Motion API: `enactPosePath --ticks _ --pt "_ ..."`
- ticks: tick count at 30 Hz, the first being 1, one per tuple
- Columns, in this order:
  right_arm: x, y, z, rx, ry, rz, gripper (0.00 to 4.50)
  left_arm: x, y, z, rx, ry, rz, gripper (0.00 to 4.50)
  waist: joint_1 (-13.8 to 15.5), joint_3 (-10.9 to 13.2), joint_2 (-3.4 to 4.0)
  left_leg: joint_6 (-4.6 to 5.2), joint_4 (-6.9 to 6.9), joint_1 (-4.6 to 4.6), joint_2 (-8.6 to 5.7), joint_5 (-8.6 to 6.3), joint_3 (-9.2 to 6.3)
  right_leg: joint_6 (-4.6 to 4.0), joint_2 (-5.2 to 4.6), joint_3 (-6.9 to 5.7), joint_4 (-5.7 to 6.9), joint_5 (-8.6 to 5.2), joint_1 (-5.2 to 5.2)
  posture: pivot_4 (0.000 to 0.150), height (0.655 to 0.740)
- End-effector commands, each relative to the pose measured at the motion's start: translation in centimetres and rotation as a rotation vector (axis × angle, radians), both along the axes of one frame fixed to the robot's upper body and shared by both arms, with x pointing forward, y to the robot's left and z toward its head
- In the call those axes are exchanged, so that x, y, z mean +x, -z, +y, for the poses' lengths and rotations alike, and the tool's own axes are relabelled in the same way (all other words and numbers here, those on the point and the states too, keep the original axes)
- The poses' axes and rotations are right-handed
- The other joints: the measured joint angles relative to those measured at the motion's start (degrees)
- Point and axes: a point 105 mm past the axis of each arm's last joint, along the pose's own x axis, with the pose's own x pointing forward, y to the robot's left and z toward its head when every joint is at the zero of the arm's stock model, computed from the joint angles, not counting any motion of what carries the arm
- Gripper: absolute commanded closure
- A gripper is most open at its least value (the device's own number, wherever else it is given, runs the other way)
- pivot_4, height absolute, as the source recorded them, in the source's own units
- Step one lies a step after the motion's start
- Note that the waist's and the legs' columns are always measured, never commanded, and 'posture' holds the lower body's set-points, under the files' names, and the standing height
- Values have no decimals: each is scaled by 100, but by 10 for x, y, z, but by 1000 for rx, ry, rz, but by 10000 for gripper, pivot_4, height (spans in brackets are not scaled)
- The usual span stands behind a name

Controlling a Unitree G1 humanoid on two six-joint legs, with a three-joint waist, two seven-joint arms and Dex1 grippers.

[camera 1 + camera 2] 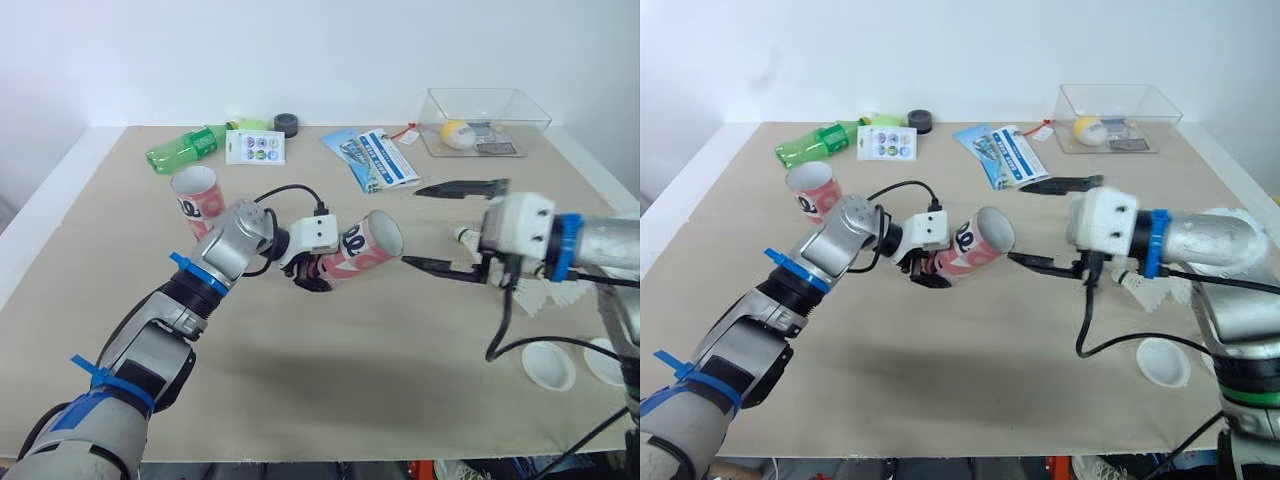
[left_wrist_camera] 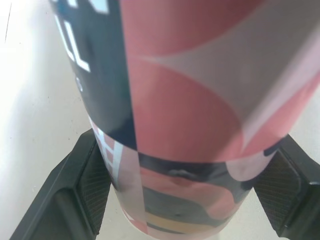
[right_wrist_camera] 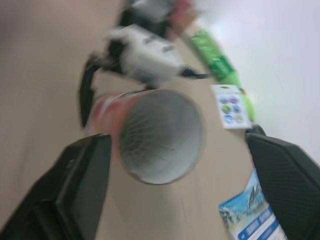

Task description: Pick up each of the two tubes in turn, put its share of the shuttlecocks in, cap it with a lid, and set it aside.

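My left gripper (image 1: 318, 272) is shut on a pink and dark printed tube (image 1: 365, 245), held tilted above the table with its open mouth facing the right arm. In the left wrist view both fingers (image 2: 75, 195) press the tube (image 2: 190, 110). A second matching tube (image 1: 195, 195) stands upright at the left. My right gripper (image 1: 440, 228) is open and empty, a short way from the tube's mouth (image 3: 162, 135). White shuttlecocks (image 1: 535, 295) lie on the table behind the right hand. Two white lids (image 1: 548, 365) rest near the front right.
Along the back of the table (image 1: 330, 390) lie a green bottle (image 1: 185, 148), a sticker card (image 1: 255, 147), a black roll (image 1: 287, 124) and a blue leaflet (image 1: 372, 158). A clear box (image 1: 482, 122) with a yellow ball (image 1: 456, 133) stands at the back right.
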Motion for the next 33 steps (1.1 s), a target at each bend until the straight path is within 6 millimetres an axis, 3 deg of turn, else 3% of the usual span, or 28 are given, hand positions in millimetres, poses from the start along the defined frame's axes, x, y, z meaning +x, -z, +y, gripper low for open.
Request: enactPosePath --ticks 1,6,10,13,23,33 --pt "-12 -2 -42 225 245 56 586 0 3 3 21 -5 -4 8169 20 0 -1 2 1 -2 0 -2 0 -1 0 0 0 -1 0 1500 7400" --pt "-37 29 -88 404 496 150 586 0 4 2 25 7 -2 8169 27 -1 1 4 3 7 -3 -3 4 1 -1 7 2 -1 4 1500 7400" --pt "-55 59 -123 434 665 189 586 0 4 -1 20 16 0 8169 8 -4 6 3 5 14 -4 -3 9 -22 -1 13 2 -11 7 1500 7400" --pt "-60 76 -136 412 725 207 586 -1 4 -3 15 22 2 8169 -21 -5 8 3 9 18 -8 -2 15 -20 -2 22 2 -10 11 1500 7400" --pt "-39 117 -145 399 742 303 586 -6 2 -9 2 42 1 8169 -30 -7 11 3 5 21 -31 -2 13 -9 -18 29 1 -15 16 1500 7400" --pt "-21 125 -158 369 773 286 586 -8 2 -4 1 27 2 8169 -36 -7 12 3 -7 12 -57 -3 9 32 -27 51 1 -23 14 1500 7400"
